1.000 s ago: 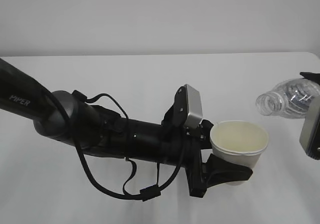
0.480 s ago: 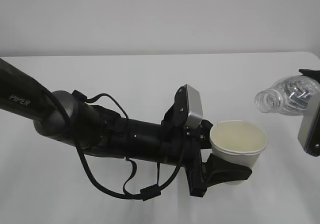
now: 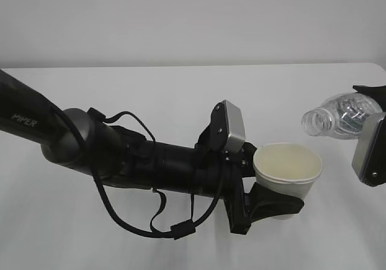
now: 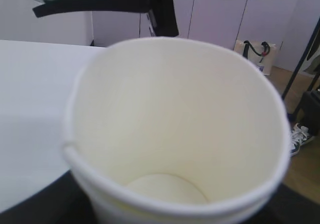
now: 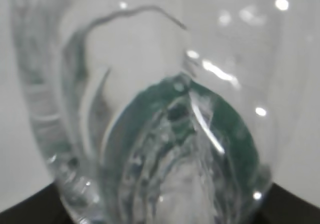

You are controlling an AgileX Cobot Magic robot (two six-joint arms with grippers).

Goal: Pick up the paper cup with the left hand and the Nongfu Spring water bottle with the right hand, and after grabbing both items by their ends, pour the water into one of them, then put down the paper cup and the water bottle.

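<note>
Tilted bottle (image 3: 341, 116) mouth near cup (image 3: 288, 176) rim, bare table (image 3: 151, 95) behind.

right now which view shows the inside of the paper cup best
The left wrist view: the paper cup fills the frame and you look straight down to its pale, dry-looking bottom. The exterior view shows the cup whole in the left gripper, but only the upper inside wall. The right wrist view shows only the water bottle.

White paper cup (image 3: 287, 175) upright, lower right, empty; clear bottle (image 3: 339, 116) tipped sideways at right edge, open mouth facing left.
</note>
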